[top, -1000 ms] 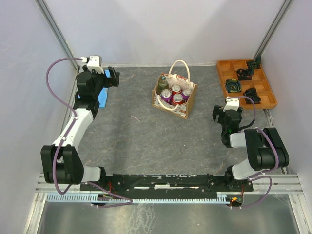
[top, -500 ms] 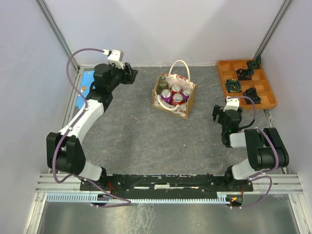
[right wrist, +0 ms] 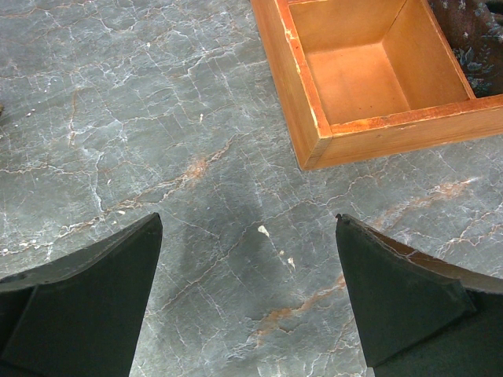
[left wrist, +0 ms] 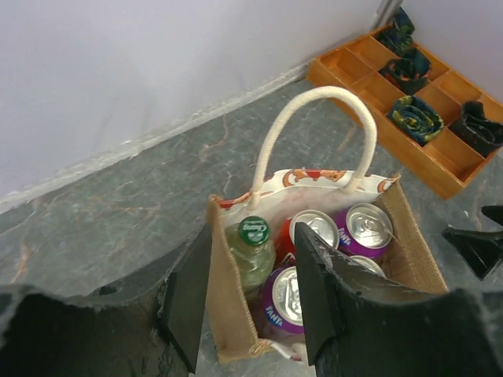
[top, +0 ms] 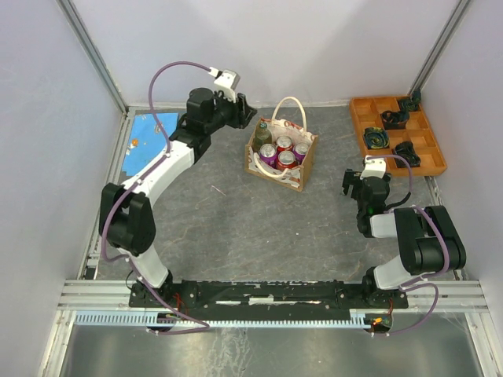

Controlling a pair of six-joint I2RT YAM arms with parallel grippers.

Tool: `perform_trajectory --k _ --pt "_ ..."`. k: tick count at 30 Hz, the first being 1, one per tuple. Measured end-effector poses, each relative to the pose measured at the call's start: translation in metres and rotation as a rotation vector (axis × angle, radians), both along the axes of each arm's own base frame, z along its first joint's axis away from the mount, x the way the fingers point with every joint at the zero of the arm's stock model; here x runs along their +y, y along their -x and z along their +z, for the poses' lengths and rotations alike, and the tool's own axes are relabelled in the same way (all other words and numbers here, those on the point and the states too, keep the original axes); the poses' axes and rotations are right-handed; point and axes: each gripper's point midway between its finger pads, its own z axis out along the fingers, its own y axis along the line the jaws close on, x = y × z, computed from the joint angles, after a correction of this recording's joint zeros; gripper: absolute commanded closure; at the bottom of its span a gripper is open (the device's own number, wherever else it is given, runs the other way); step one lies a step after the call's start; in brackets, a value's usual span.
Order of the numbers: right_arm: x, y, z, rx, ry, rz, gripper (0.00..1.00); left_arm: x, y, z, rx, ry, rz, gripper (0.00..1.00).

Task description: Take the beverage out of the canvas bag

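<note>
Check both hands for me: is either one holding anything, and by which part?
Nothing is held. The left hand is open by the canvas bag, touching none of the drinks; the right hand is open over the table.

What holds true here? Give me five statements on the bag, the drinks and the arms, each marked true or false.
1. The bag holds a green-capped bottle and several cans. True.
2. The left gripper is shut on the bottle. False: it is open and holds nothing.
3. The right gripper is open over the table. True.
4. The orange tray sits left of the bag in the overhead view. False: it is in the far right corner.
5. The bag lies on its side. False: it stands upright, handle up.
</note>
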Motion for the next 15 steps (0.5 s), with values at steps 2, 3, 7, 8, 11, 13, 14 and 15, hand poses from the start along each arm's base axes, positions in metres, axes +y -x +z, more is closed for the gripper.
perform_trajectory --k 2,3,7,8,11,13,14,15 --pt "0.0 0.0 0.0 0.0 0.0 0.0 0.01 -0.011 0.001 -0.003 0.008 -0.003 -0.022 0.34" --pt "0.0 0.0 0.0 0.0 0.0 0.0 0.01 -0.017 0.0 -0.004 0.01 -0.004 -0.031 0.32" --pt "0.0 0.0 0.0 0.0 0.0 0.0 0.01 -0.042 0.001 -0.011 0.017 -0.009 -0.07 0.33" --pt "0.0 0.0 0.0 0.0 0.0 0.0 0.01 -0.047 0.002 -0.013 0.021 -0.012 -0.074 0.33" --pt "0.0 0.0 0.0 0.0 0.0 0.0 0.01 -0.061 0.002 -0.026 0.039 -0.028 -0.071 0.33" --pt "0.0 0.0 0.0 0.0 0.0 0.0 0.01 -0.065 0.002 -0.037 0.057 -0.048 -0.057 0.33" --pt "0.0 0.0 0.0 0.0 0.0 0.0 0.01 -0.067 0.001 -0.041 0.058 -0.062 -0.047 0.33" --pt "0.0 0.0 0.0 0.0 0.0 0.0 0.01 -0.068 0.001 -0.045 0.061 -0.074 -0.039 0.33"
